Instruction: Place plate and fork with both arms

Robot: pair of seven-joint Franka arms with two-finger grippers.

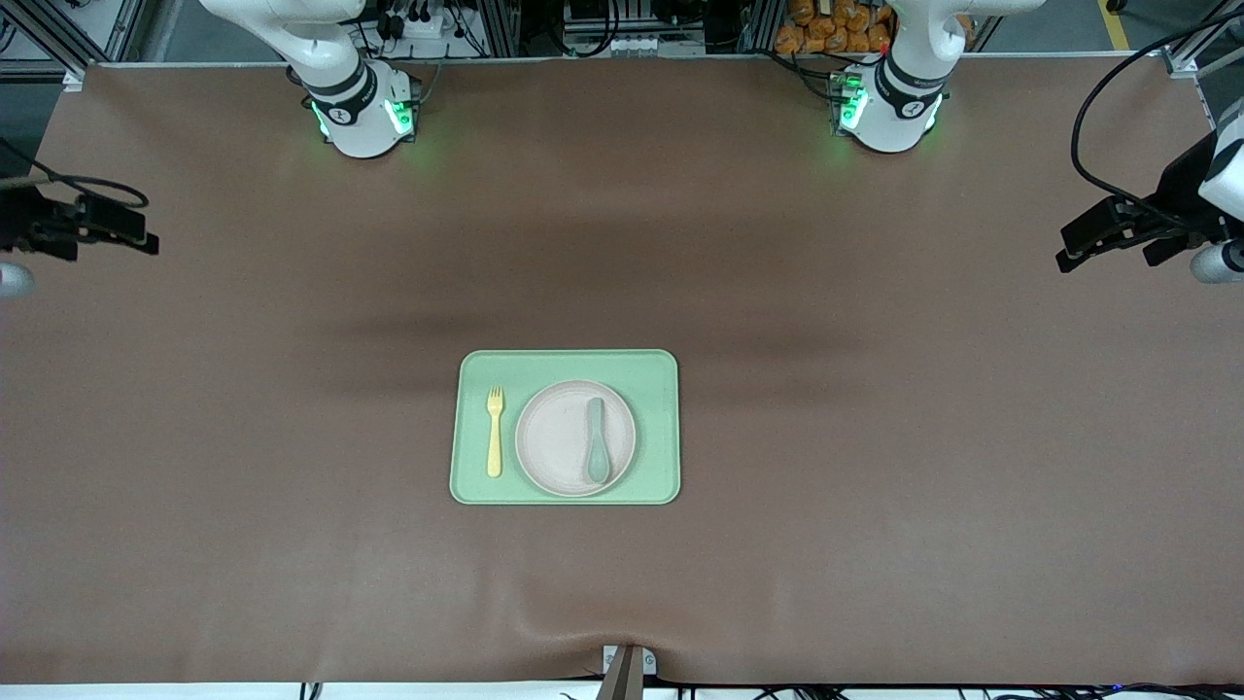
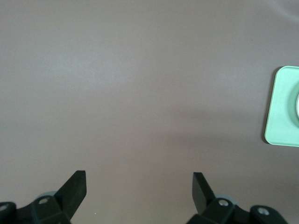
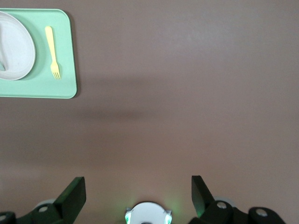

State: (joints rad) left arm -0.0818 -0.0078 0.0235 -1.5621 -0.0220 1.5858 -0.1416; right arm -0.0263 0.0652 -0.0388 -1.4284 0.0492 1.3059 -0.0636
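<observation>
The pale pinkish plate lies in the middle of the light-green tray. The pale-yellow fork lies on the tray beside the plate, toward the right arm's end of the table. My left gripper is open and empty, held over the bare table at the left arm's end, far from the tray; its wrist view shows a corner of the tray. My right gripper is open and empty over the table at the right arm's end. Its wrist view shows the tray, plate and fork.
A grey-green spoon lies on the plate. The brown table cover surrounds the tray. The two green-lit arm bases stand along the table's edge farthest from the front camera. A clamp sits at the nearest edge.
</observation>
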